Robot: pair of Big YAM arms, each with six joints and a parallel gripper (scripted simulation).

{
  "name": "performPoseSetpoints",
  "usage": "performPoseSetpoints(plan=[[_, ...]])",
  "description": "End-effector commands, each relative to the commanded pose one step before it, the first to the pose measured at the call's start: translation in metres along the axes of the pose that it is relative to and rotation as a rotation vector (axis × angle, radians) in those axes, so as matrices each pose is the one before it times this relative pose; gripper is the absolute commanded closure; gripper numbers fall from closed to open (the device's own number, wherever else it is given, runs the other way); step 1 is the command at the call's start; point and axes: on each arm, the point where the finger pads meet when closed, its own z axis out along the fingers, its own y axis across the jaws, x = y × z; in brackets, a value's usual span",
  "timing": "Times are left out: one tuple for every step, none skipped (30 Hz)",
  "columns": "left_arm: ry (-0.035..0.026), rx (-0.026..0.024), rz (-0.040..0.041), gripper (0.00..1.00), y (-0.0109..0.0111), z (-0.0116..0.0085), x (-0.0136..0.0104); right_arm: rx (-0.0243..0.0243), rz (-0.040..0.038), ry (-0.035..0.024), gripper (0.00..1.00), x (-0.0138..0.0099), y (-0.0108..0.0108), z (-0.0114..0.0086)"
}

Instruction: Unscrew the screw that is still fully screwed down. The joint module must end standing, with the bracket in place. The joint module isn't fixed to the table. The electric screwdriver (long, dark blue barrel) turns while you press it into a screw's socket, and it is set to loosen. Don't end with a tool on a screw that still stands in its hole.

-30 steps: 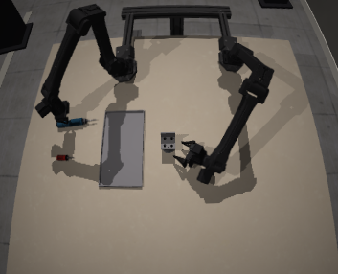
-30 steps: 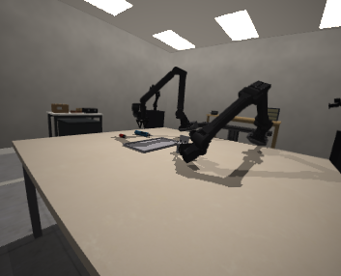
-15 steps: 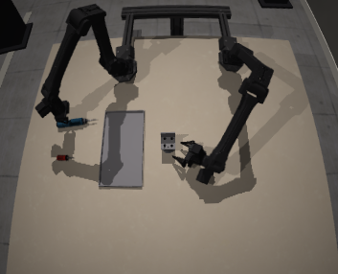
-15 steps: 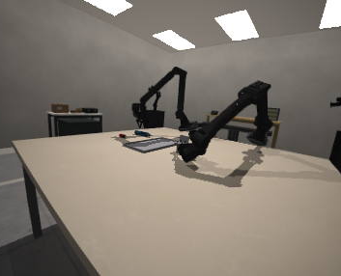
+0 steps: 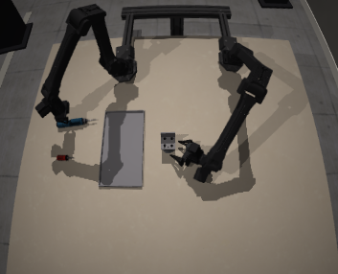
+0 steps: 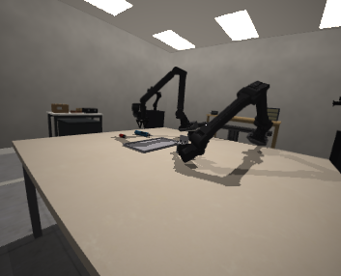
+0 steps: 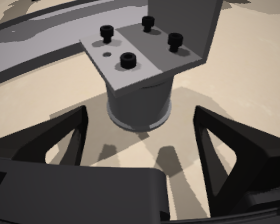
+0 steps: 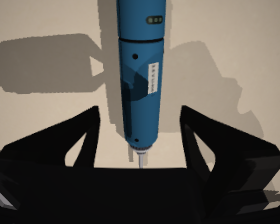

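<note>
Screwdriver left of the tray from above, ungripped, right gripper spread over it! Right of the tray, joint module standing, bracket on, low screw looks unturned; left gripper wide beside it.

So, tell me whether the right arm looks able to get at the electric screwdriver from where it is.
Likely yes: the open right gripper hangs over the electric screwdriver, its fingers spread to either side of the barrel, and nothing shows in between to block them.
</note>
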Motion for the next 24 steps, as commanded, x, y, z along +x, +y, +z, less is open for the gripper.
performPoseSetpoints(plan=[[-0.00449, 0.0072, 0.00911, 0.14, 0.00521, 0.01833, -0.00142, 0.00911, 0.01359, 0.01718, 0.35, 0.00194, -0.00137, 0.0071], [-0.00152, 0.00429, -0.00604, 0.14, -0.00314, 0.00282, 0.00107, 0.0, 0.0, 0.0, 0.35, 0.0, 0.0, 0.0], [-0.00093, 0.00321, -0.00443, 0.14, -0.00232, 0.0024, 0.00082, 0.0, 0.0, 0.0, 0.35, 0.0, 0.0, 0.0], [0.00001, 0.00001, 0.0, 0.14, -0.00001, 0.00125, 0.0, 0.0, 0.0, 0.0, 0.35, 0.0, 0.0, 0.0], [0.00013, 0.00006, 0.0, 0.14, -0.00002, 0.00125, 0.00002, 0.0, 0.0, 0.0, 0.35, 0.0, 0.0, 0.0], [0.00094, -0.00267, 0.0038, 0.14, 0.00196, 0.00027, -0.00069, 0.0, 0.0, 0.0, 0.35, 0.0, 0.0, 0.0], [0.00138, -0.00632, 0.00169, 0.14, 0.0022, -0.00192, 0.00078, 0.0, 0.0, 0.0, 0.35, 0.0, 0.0, 0.0], [0.00299, -0.01231, -0.00228, 0.14, 0.00242, -0.007, 0.00358, 0.0, 0.0, 0.0, 0.35, 0.0, 0.0, 0.0], [0.00137, -0.00537, -0.00415, 0.14, 0.00002, -0.0035, 0.0027, 0.0, 0.0, 0.0, 0.35, 0.0, 0.0, 0.0], [0.00057, -0.00199, -0.00164, 0.14, -0.00002, -0.00132, 0.00106, 0.0, 0.0, 0.0, 0.35, 0.0, 0.0, 0.0], [0.0, 0.0, 0.0, 0.14, 0.0, 0.0, 0.0, 0.0, 0.0, 0.0, 0.35, 0.0, 0.0, 0.0], [0.0, 0.0, 0.0, 0.14, 0.0, 0.0, 0.0, 0.0, 0.0, 0.0, 0.35, 0.0, 0.0, 0.0], [-0.00446, 0.01927, 0.00362, 0.14, -0.00405, 0.01205, -0.00568, 0.0, 0.0, 0.0, 0.35, 0.0, 0.0, 0.0], [-0.0025, 0.00953, -0.00103, 0.14, -0.00285, 0.00631, -0.00176, 0.0, 0.0, 0.0, 0.35, 0.0, 0.0, 0.0], [-0.00022, -0.00006, 0.0, 0.14, 0.0, 0.00125, -0.00004, 0.0, 0.0, 0.0, 0.35, 0.0, 0.0, 0.0], [0.00011, 0.00005, 0.0, 0.14, -0.00002, 0.00125, 0.00001, 0.0, 0.0, 0.0, 0.35, 0.0, 0.0, 0.0], [0.00004, -0.00052, 0.00069, 0.14, 0.00035, 0.00108, -0.00015, 0.0, 0.0, 0.0, 0.35, 0.0, 0.0, 0.0], [0.00173, -0.00568, 0.00797, 0.14, 0.00416, -0.00078, -0.00149, 0.0, 0.0, 0.0, 0.35, 0.0, 0.0, 0.0], [0.0003, -0.00121, 0.00169, 0.14, 0.00087, 0.00083, -0.00033, 0.0, 0.0, 0.0, 0.35, 0.0, 0.0, 0.0], [-0.00133, 0.00445, -0.0062, 0.14, -0.00329, 0.00281, 0.00113, 0.0, 0.0, 0.0, 0.35, 0.0, 0.0, 0.0], [-0.00081, 0.00299, -0.00413, 0.14, -0.0022, 0.00229, 0.00077, 0.0, 0.0, 0.0, 0.35, 0.0, 0.0, 0.0], [-0.00004, 0.0, 0.0, 0.14, -0.00001, 0.00125, -0.00001, 0.0, 0.0, 0.0, 0.35, 0.0, 0.0, 0.0], [0.00047, -0.00095, 0.00143, 0.14, 0.00073, 0.00089, -0.00024, 0.0, 0.0, 0.0, 0.35, 0.0, 0.0, 0.0], [0.00125, -0.00487, 0.00292, 0.14, 0.0023, -0.00098, 0.00008, 0.0, 0.0, 0.0, 0.35, 0.0, 0.0, 0.0]])
